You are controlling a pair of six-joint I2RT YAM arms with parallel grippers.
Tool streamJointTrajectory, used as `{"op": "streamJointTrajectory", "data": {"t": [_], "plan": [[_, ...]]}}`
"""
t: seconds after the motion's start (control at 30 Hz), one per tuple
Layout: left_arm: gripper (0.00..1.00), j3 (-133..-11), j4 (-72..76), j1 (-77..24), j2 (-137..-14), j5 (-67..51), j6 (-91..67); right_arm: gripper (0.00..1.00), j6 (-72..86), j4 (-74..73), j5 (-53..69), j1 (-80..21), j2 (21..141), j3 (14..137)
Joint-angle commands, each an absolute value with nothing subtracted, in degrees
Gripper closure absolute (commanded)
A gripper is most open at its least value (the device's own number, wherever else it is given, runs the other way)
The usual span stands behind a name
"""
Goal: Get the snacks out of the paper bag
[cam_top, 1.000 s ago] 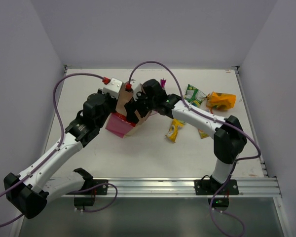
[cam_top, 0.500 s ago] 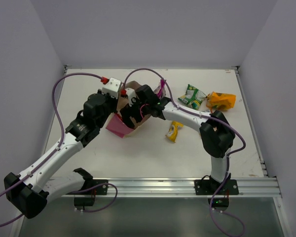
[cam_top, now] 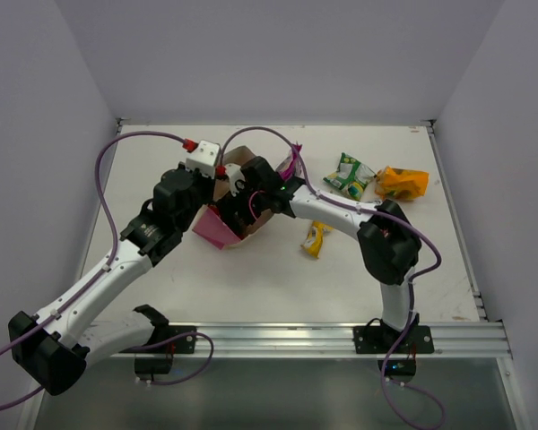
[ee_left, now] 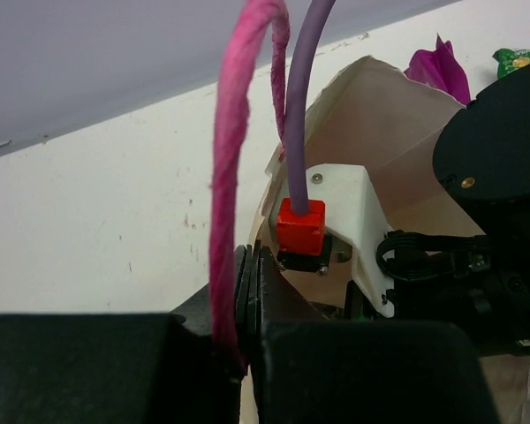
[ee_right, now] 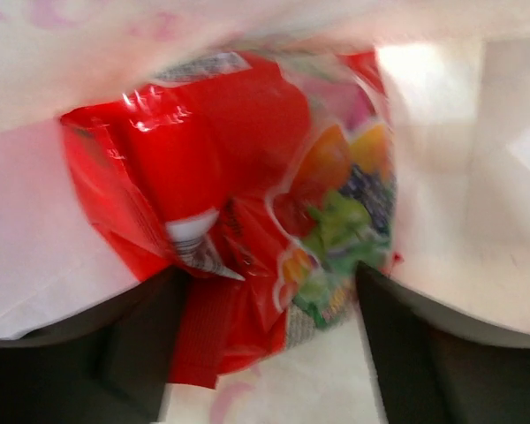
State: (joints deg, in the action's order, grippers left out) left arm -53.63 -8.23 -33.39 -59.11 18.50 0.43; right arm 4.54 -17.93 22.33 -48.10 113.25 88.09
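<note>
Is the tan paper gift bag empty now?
No, the right wrist view shows a glossy red packet inside the tan paper bag, between the right gripper's open fingers.

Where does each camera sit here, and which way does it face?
Top external: above and behind the bases, looking down on the table, both arms and the paper bag.
Left wrist: on the left arm, looking along the left gripper at the pink cord handle it pinches.
Right wrist: inside the bag's mouth, facing a red packet straddled by the open right gripper.
Shared: top and left wrist both show the purple packet.
</note>
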Motion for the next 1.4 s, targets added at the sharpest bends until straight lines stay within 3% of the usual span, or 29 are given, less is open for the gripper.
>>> {"op": "streamJointTrajectory", "data": {"t": [0.0,0.2,0.47,0.57,0.73,0.83,0.87,1.03,1.37], "plan": [[1.0,-54.4,-5.36,-33.13,-58.18,19.42,-0.26,0.17,4.13,-26.8,19.95,-48.16,109.87,90.17],[1.0,-54.32,-4.49,-33.13,-58.27,20.65,2.37,0.04,5.45,-35.41,17.76,-48.25,107.84,93.69],[1.0,-54.4,-4.04,-33.13,-58.1,19.6,2.46,0.06,5.8,-34.99,13.1,-48.96,113.64,92.02],[1.0,-54.49,-4.13,-33.14,-57.92,19.25,2.29,0.14,6.06,-31.66,12.66,-48.96,115.14,91.24],[1.0,-54.49,-4.48,-33.13,-57.74,18.72,1.94,0.35,6.15,-27.17,13.27,-48.96,115.93,90.53],[1.0,-54.32,-4.48,-33.13,-57.66,18.02,1.5,0.56,6.59,-24.0,14.33,-48.96,115.75,89.48],[1.0,-54.32,-4.57,-33.13,-57.57,17.93,1.41,0.67,6.77,-22.25,14.5,-48.96,115.32,88.6],[1.0,-53.79,-4.92,-33.13,-57.22,17.84,1.14,0.98,6.94,-18.46,14.33,-48.96,113.21,85.97],[1.0,-52.91,-5.89,-33.22,-56.95,21.71,2.72,1.0,6.94,-15.56,11.78,-48.96,100.47,87.01]]}}
